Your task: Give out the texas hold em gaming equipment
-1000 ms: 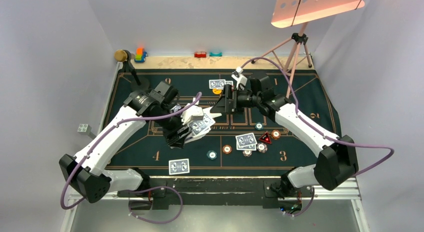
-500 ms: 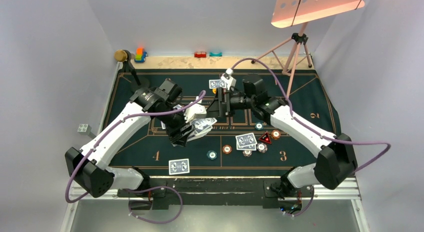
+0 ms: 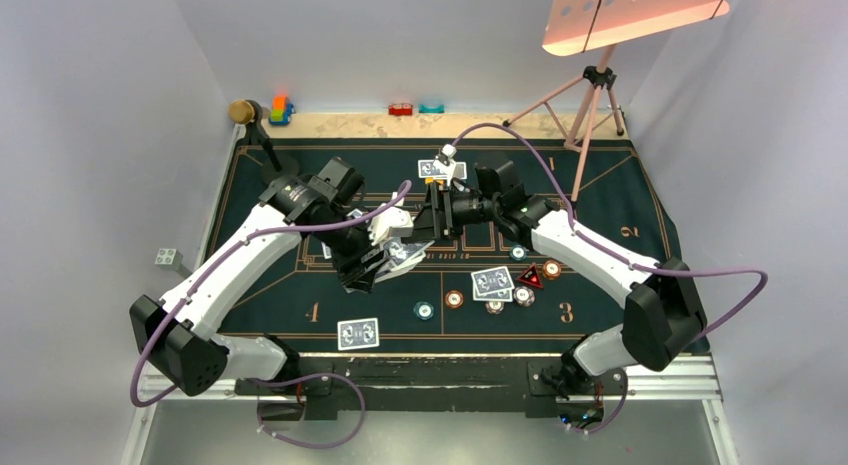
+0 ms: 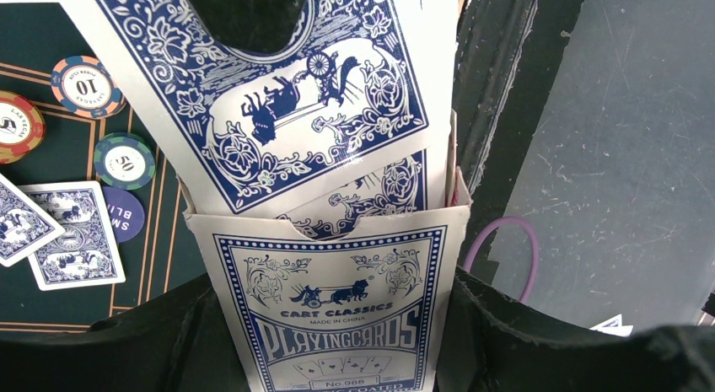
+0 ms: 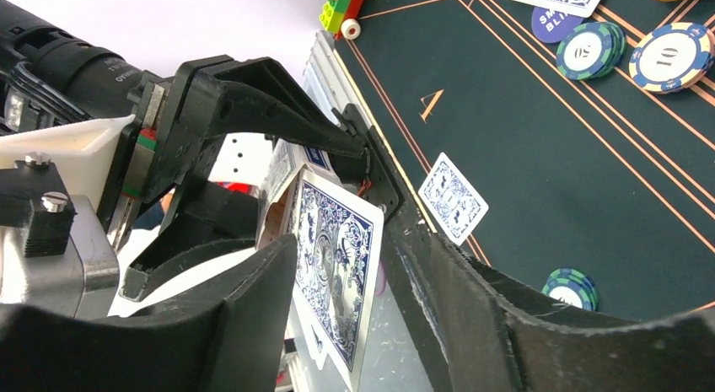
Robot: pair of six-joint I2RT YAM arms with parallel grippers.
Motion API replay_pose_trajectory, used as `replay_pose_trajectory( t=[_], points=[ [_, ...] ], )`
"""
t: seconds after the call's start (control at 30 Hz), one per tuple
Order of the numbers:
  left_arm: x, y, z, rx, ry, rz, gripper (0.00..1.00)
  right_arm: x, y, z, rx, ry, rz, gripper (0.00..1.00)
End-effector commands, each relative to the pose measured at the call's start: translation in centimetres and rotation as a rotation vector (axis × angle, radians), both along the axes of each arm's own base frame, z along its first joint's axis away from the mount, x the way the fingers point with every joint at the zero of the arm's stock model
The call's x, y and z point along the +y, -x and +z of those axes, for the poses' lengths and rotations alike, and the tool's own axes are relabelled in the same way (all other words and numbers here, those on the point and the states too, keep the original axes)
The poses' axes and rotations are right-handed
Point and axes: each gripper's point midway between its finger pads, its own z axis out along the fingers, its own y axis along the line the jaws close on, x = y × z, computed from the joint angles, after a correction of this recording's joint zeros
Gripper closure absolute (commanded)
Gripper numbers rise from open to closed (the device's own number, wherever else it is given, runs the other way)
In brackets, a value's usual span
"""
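The left gripper (image 3: 372, 268) is clamped tight on a blue and white cardboard box of playing cards (image 4: 337, 320) and holds it up above the middle of the dark green felt mat (image 3: 280, 305). Several blue-backed playing cards stick partway out of the top of the box. The right gripper (image 3: 424, 223) has a finger on each side of those cards, but I can't tell if it is squeezing them. A lone blue-backed card (image 3: 358, 333) lies flat near the front edge of the mat. Small round poker chips (image 3: 454, 299) lie by a red triangular marker (image 3: 530, 277).
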Motion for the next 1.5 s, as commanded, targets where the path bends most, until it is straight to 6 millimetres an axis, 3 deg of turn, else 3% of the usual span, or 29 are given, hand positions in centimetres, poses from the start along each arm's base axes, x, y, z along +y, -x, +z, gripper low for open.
replay_pose_trajectory(
  t=[0.0, 0.17, 0.57, 0.93, 1.13, 1.3, 1.47],
  points=[
    [-0.9, -0.4, 2.1, -0.049, 0.07, -0.002, 1.0, 0.0, -0.3, 2.1, -0.058, -0.028, -0.006, 0.41],
    [-0.9, -0.2, 2.4, -0.052, 0.077, -0.002, 1.0, -0.3, -0.7, 2.1, -0.063, -0.008, -0.021, 0.52],
    [-0.7, 0.2, 2.7, -0.058, 0.087, -0.009, 1.0, -1.5, -1.9, 3.1, -0.095, 0.003, -0.059, 0.55],
    [-0.6, 0.4, 2.5, -0.055, 0.085, -0.01, 1.0, -2.4, -3.0, 4.6, -0.151, 0.02, -0.112, 0.74],
    [-0.5, 0.5, 2.4, -0.052, 0.084, -0.011, 1.0, -3.8, -3.9, 6.2, -0.182, 0.012, -0.166, 0.88],
    [-0.5, 0.6, 2.2, -0.047, 0.083, -0.012, 1.0, -5.3, -4.6, 7.4, -0.207, 0.016, -0.21, 0.91],
    [-0.4, 0.6, 2.1, -0.047, 0.081, -0.011, 1.0, -7.3, -6.1, 7.2, -0.24, 0.065, -0.279, 0.95]
  ],
)
